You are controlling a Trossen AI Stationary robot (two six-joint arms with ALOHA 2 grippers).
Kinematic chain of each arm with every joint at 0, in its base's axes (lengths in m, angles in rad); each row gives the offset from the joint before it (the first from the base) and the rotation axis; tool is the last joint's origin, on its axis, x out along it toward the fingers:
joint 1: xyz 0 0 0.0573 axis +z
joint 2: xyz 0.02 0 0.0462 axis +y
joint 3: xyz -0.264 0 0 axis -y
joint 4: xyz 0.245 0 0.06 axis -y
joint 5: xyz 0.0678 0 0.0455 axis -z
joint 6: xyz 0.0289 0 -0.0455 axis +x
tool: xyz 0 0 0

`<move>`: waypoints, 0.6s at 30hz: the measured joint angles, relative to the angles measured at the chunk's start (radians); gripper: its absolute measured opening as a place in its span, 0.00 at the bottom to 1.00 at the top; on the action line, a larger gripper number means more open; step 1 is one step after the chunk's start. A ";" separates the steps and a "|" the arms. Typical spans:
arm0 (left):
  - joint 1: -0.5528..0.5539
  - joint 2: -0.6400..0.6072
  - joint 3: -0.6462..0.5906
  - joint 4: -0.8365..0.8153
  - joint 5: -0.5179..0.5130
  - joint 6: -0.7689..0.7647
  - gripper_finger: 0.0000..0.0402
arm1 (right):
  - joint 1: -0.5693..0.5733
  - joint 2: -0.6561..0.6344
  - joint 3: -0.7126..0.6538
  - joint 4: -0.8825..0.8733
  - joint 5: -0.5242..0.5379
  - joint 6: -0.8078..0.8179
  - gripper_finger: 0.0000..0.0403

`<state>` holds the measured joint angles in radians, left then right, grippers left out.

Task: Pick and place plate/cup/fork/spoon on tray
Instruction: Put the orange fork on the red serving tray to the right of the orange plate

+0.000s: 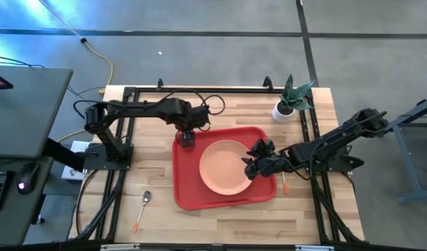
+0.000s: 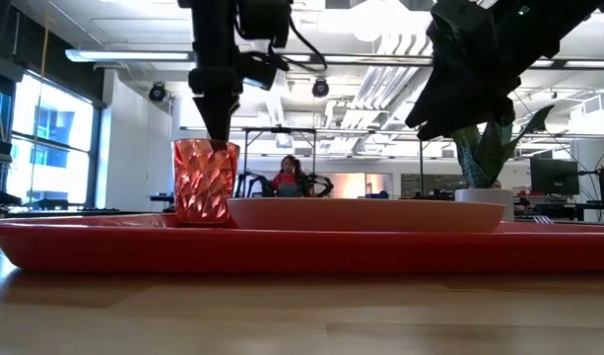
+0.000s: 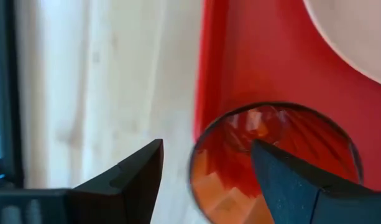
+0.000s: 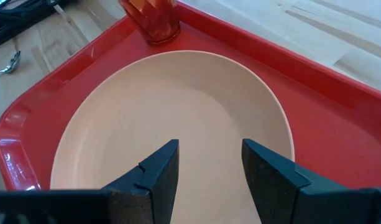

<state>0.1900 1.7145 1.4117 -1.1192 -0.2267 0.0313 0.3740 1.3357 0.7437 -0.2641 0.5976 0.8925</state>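
- Nearest my table-level camera sits the tray [image 2: 104, 248], its red rim filling the foreground; from above I see the tray [image 1: 189, 192] in the middle of the wooden table [image 1: 220, 223], and it is the biggest item I have in view.
- On the tray lies the plate [image 1: 226, 167], peach-pink and flat, filling the middle of the tray in the overhead view.
- From 9 o'clock the left arm reaches in, and I see the left gripper [image 1: 187, 137] right over the tray's 10 o'clock corner. Its fingers [image 3: 125, 180] are spread wide and straddle the cup's rim, one inside and one outside; I see no grip on the glass.
- From 3 o'clock comes the right arm, and the right gripper [image 1: 249, 166] hovers over the plate's 3 o'clock edge. Through its wrist camera I see both fingers [image 4: 271, 171] parted with only the plate below the gap, so it holds nothing.
- At the table's 1 o'clock corner stands a potted plant [image 1: 288, 101] in a white pot, well apart from the tray.
- In the tray's 10 o'clock corner stands the cup [image 2: 205, 181], upright, red-orange and faceted, just beside the plate.
- At 7 o'clock on the bare wood, well apart from the tray, lies the spoon [image 1: 143, 208], bowl pointing toward the far edge.
- Just off the tray's 3 o'clock side I see a thin orange handle [image 1: 284, 184] on the wood, presumably the fork; the gripper hides its head.
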 joint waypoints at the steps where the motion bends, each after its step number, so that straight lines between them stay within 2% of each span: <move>1: -0.004 -0.010 0.000 0.000 -0.011 -0.001 0.58 | 0.000 0.000 0.000 0.001 0.001 0.000 0.42; 7: -0.031 -0.121 0.000 0.005 -0.023 -0.013 0.58 | 0.000 0.000 0.000 0.002 0.023 0.001 0.42; 11: -0.062 -0.227 -0.011 0.025 -0.023 -0.099 0.58 | 0.000 0.000 0.000 0.007 0.049 0.001 0.42; 15: -0.137 -0.331 -0.079 0.098 -0.044 -0.220 0.58 | 0.000 0.000 0.000 0.044 0.070 -0.002 0.42; 18: -0.225 -0.393 -0.152 0.160 -0.116 -0.303 0.58 | 0.000 0.000 0.000 0.079 0.095 -0.003 0.42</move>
<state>-0.0350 1.3214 1.2597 -0.9595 -0.3424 -0.2721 0.3740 1.3361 0.7437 -0.1853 0.6921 0.8896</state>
